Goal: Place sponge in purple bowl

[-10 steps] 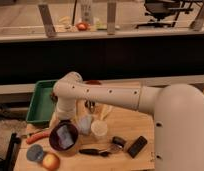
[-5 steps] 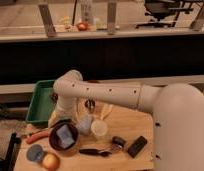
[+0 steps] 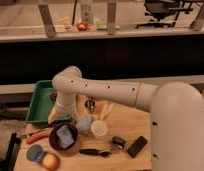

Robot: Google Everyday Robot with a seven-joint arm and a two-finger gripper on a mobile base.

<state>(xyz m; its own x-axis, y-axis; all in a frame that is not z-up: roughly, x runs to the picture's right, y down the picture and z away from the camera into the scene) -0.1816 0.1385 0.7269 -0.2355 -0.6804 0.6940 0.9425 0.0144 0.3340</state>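
Note:
The purple bowl (image 3: 56,143) stands on the left part of the wooden table (image 3: 130,125). The pale blue-lavender sponge (image 3: 66,136) lies inside the bowl, tilted against its inner wall. My gripper (image 3: 63,118) is at the end of the white forearm, just above the bowl's far rim, between the bowl and the green tray. It does not appear to touch the sponge. A grey-blue cup (image 3: 85,123) stands just right of the bowl.
A green tray (image 3: 41,102) sits at the back left. An orange carrot-like object (image 3: 37,136), a small blue dish (image 3: 35,152) and an orange fruit (image 3: 51,161) lie left of and below the bowl. A white cup (image 3: 99,129), a black utensil (image 3: 95,151) and a black flat object (image 3: 137,146) lie to the right.
The forearm and gripper have barely moved. The sponge still shows plainly inside the bowl.

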